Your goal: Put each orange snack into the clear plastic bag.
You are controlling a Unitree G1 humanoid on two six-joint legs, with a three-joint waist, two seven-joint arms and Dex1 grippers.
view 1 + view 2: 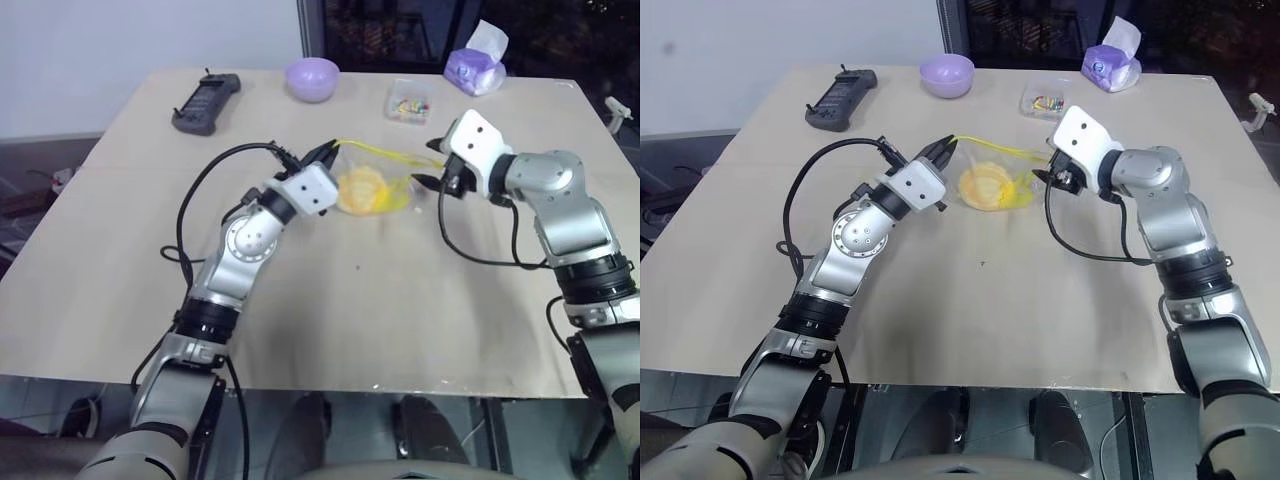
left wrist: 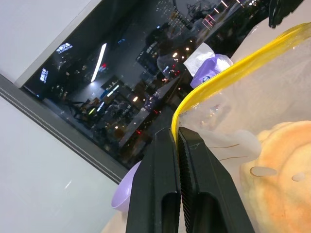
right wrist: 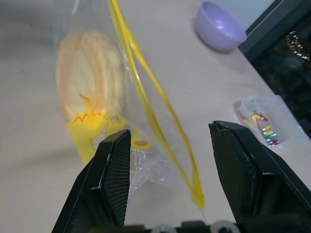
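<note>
The clear plastic bag (image 1: 390, 180) hangs a little above the table's middle, with one orange snack (image 1: 362, 190) inside it. My left gripper (image 1: 328, 150) is shut on the left end of the bag's yellow seal strip (image 2: 233, 68), holding that edge up. At the bag's right end my right gripper (image 1: 430, 163) is open. The seal strip (image 3: 146, 82) runs down between its two fingers (image 3: 116, 160) without being pinched. The snack (image 3: 90, 68) shows through the plastic beyond them.
Along the table's far side lie a black remote (image 1: 206, 102), a purple bowl (image 1: 313, 78), a small clear box of colourful bits (image 1: 410, 102) and a purple tissue pack (image 1: 477, 65). The near half of the tan table (image 1: 330, 310) is bare.
</note>
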